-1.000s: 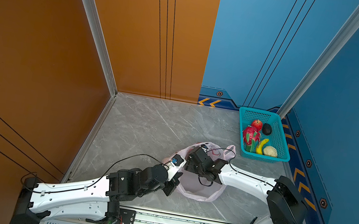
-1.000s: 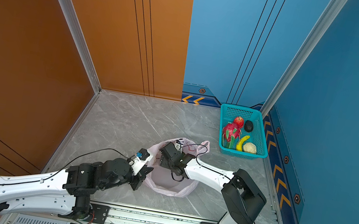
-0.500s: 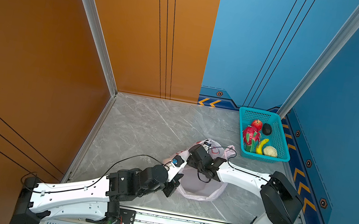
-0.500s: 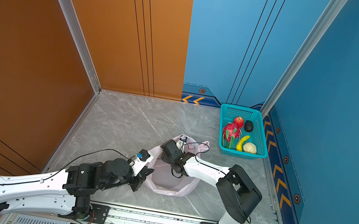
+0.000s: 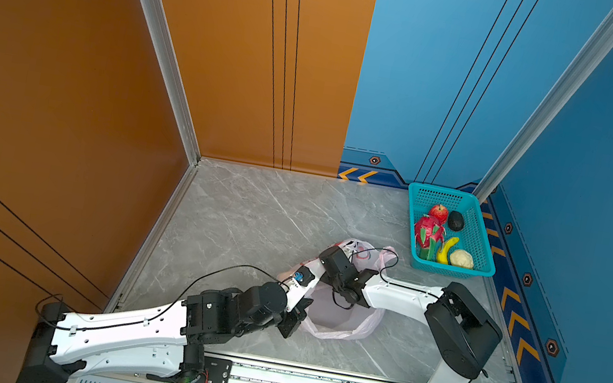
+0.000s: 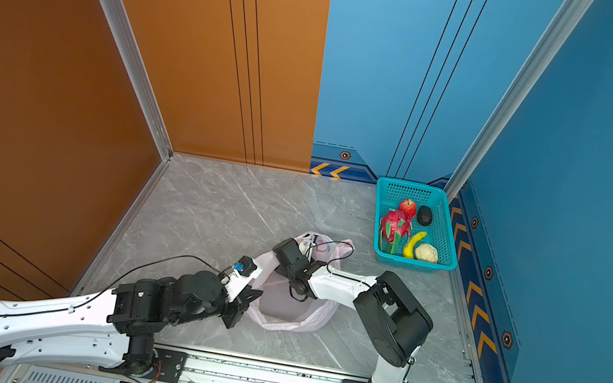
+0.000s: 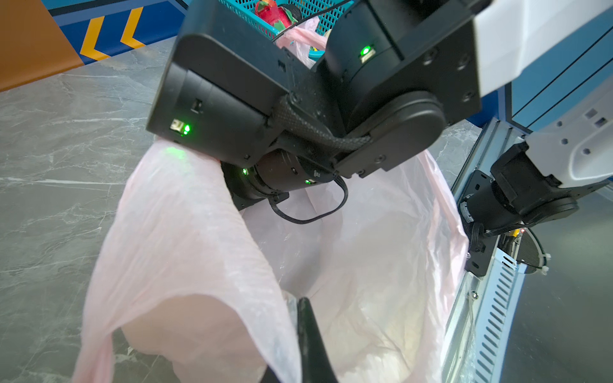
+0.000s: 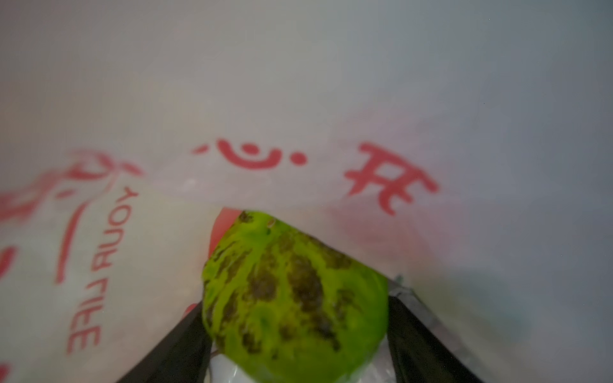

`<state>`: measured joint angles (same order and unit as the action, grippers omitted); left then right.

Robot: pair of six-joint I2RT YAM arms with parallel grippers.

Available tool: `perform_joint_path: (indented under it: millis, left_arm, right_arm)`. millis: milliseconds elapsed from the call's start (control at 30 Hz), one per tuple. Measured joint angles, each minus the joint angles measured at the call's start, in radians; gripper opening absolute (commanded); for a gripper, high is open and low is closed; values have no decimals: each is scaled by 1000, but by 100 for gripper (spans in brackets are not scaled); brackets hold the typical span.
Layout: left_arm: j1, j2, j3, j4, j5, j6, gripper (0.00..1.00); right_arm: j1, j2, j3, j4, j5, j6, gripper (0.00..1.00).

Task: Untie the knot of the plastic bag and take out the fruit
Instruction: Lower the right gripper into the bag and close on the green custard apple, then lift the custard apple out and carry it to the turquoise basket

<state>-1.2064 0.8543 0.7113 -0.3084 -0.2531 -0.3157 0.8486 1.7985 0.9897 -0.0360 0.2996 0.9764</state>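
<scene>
The pale pink plastic bag [image 5: 333, 325] [image 6: 285, 317] lies on the marble floor with its mouth gaping open; the knot is out of view. My left gripper [image 7: 298, 306] [image 5: 293, 321] is shut on the bag's near rim [image 7: 199, 265] and holds it up. The right arm's black wrist [image 5: 342, 270] reaches into the bag, which hides its fingers in both top views. Inside, my right gripper [image 8: 295, 318] is closing on a green bumpy fruit [image 8: 292, 282], one black finger [image 8: 179, 338] on each side. Red print covers the bag wall [image 8: 298, 99] behind it.
A teal basket [image 5: 478, 234] stands at the far right against the blue wall. It holds an apple [image 5: 439, 212], an avocado [image 5: 455, 220], a dragon fruit [image 5: 428, 230], a banana [image 5: 447, 247] and a cream lumpy fruit [image 5: 462, 258]. A metal rail [image 5: 306, 382] runs along the near edge.
The right arm's elbow has swung left and its gripper has gone slightly further into the bag. The bag's far end has shifted a little. The left arm has stayed still.
</scene>
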Motion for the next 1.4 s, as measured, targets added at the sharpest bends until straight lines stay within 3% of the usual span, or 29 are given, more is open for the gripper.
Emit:
perform_joint_path:
  millis: [233, 333, 667, 1400]
  left_arm:
    - [-5, -10, 0, -11, 0, -6, 0]
    - [-6, -11, 0, -15, 0, -6, 0]
    - [-6, -11, 0, -18, -12, -6, 0]
    - [-5, -11, 0, -18, -55, -2, 0]
  right_arm:
    - [-1, 10, 0, 13, 21, -7, 52]
    - [-1, 10, 0, 14, 21, -7, 47]
    - [15, -27, -7, 2, 15, -10, 44]
    - [208, -361, -54, -267, -7, -6, 44]
